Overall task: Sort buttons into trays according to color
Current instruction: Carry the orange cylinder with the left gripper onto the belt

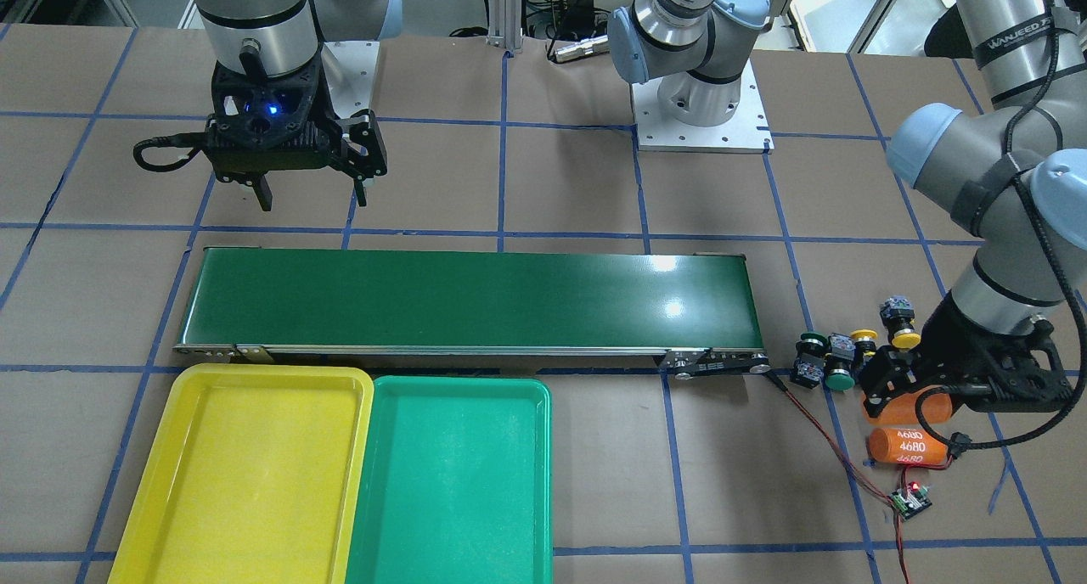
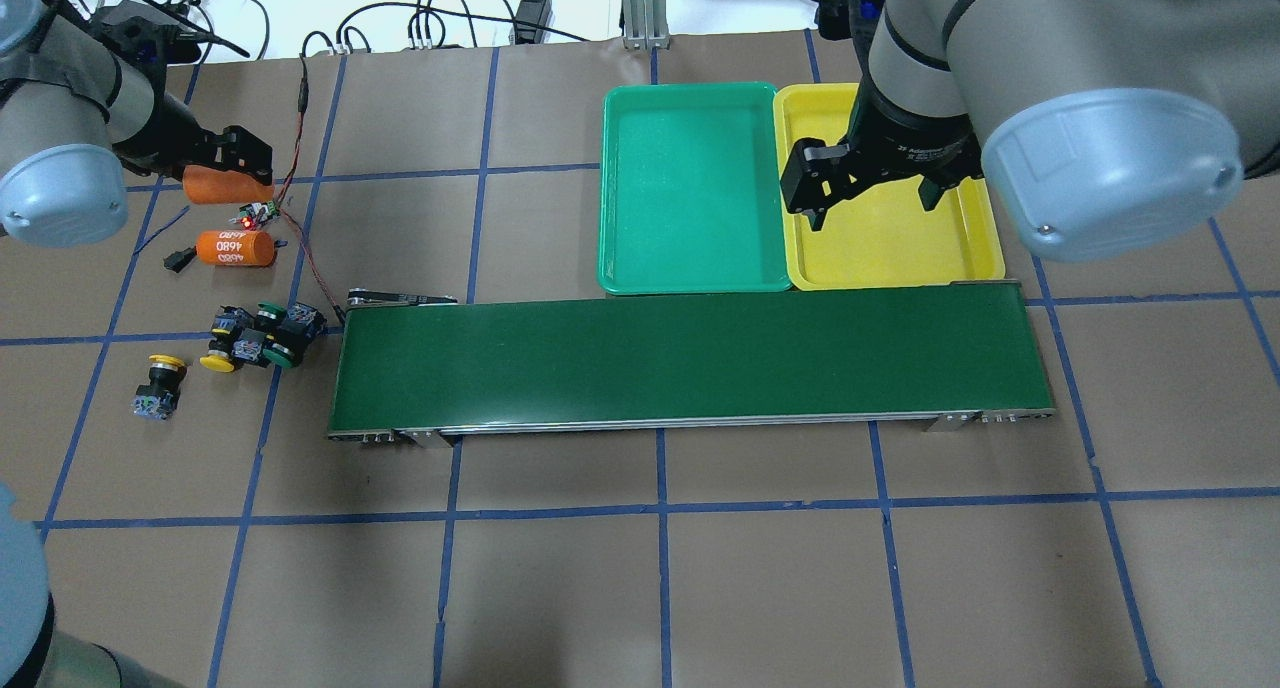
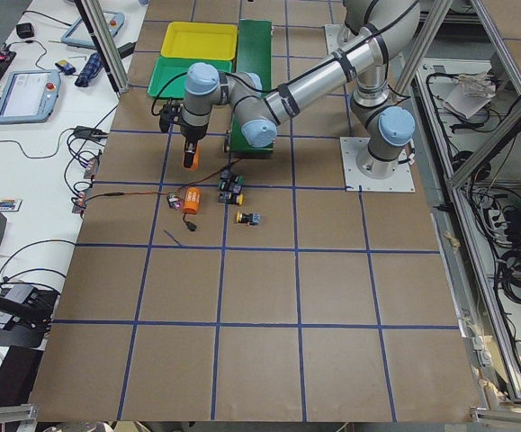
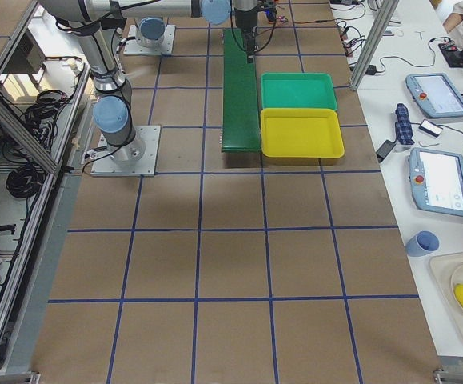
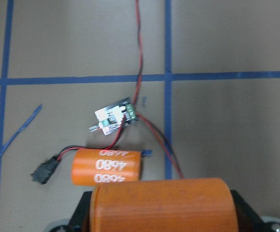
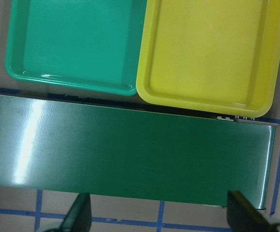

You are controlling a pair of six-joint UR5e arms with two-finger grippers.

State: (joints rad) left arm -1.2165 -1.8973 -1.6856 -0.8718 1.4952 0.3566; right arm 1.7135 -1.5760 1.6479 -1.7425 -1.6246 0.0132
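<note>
Brown paper with a blue tape grid covers the tabletop (image 1: 577,185), and I see a dark-green conveyor belt (image 1: 467,300) lying across it. On my left gripper (image 5: 163,215) the jaws pinch an orange cylinder (image 1: 900,410) near a second cylinder (image 1: 907,446) marked 4680. All four buttons (image 1: 839,372) lie on the paper off that end of the belt: two green and one yellow huddled together, with one yellow button (image 2: 160,383) a little apart. My right gripper (image 1: 312,192) hangs with jaws spread near the belt's other end, on the robot's side. Across the belt, the yellow tray (image 1: 255,482) and green tray (image 1: 459,482) sit touching side by side
</note>
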